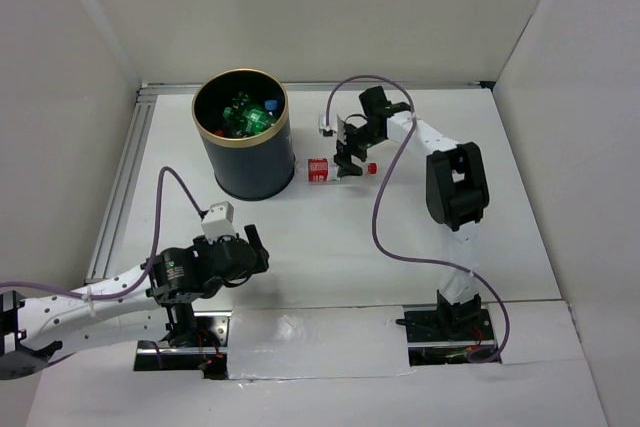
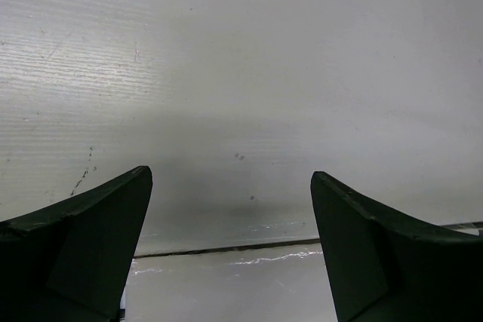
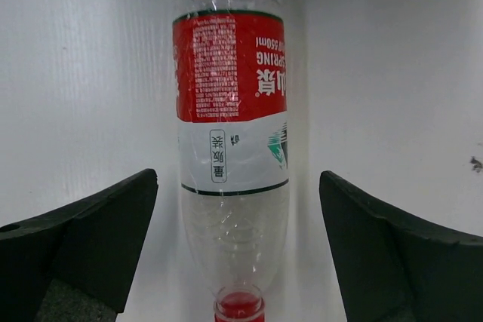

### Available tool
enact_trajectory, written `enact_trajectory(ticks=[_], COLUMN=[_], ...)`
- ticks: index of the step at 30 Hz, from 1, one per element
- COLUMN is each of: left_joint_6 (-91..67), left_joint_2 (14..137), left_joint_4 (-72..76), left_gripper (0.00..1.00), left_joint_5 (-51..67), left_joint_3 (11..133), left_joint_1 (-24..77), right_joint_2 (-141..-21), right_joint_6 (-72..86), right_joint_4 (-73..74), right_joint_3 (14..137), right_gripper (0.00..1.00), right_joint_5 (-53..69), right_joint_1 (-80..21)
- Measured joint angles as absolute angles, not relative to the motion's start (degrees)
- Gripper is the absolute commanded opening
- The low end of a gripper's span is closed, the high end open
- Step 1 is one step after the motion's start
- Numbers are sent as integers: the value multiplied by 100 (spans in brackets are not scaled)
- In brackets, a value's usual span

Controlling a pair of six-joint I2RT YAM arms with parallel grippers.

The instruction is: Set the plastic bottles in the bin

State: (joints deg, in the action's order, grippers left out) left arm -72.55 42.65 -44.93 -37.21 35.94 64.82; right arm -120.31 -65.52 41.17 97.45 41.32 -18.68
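Left gripper (image 2: 231,173): low over the near left of the table (image 1: 330,247), fingers spread wide, nothing between them.
Bin (image 1: 250,167): upright at the far left-centre of the table, a short way beyond the left gripper.
Bottles in bin (image 1: 245,112): a heap inside, green ones on top.
Red-label bottle (image 3: 230,111): clear, lying on its side on the table just right of the bin's foot, with its base toward the bin and its red cap (image 3: 239,303) away from it.
Right gripper (image 3: 238,174): over this bottle, fingers spread on either side of its body with a gap on each side.
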Motion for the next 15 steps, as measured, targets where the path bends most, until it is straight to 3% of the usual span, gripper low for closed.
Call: enact_trajectory(ticks=[4, 6, 8, 9, 12, 15], left_joint_6=[-7269, -7266, -7266, -7260, -7244, -7247], left_joint_2=[4313, 4386, 4456, 4486, 4541, 4536], left_joint_4=[-4456, -4447, -4447, -4445, -4434, -4383], left_gripper=[99, 99, 99, 99, 99, 99], left_joint_5=[-3715, -3715, -3717, -3717, -3717, -3717], left_joint_3=[3594, 3594, 3594, 3594, 3594, 3590], left_joint_1=[6482, 6482, 6482, 6482, 6482, 6482], right_joint_2=[-12359, -12436, -12470, -12486, -12344, -11878], right_joint_6=[-6580, -6593, -6624, -6643, -6698, -6720], right_joint_4=[3964, 3868, 3844, 3863, 3907, 4066], right_joint_3=[9686, 9539, 9426, 9397, 9384, 9166], right_gripper=[93, 84, 66, 42, 12, 9], right_joint_5=[3918, 3769, 3645, 3592, 3607, 3756], right_joint_1=[-1916, -1946, -1988, -2008, -1997, -1883])
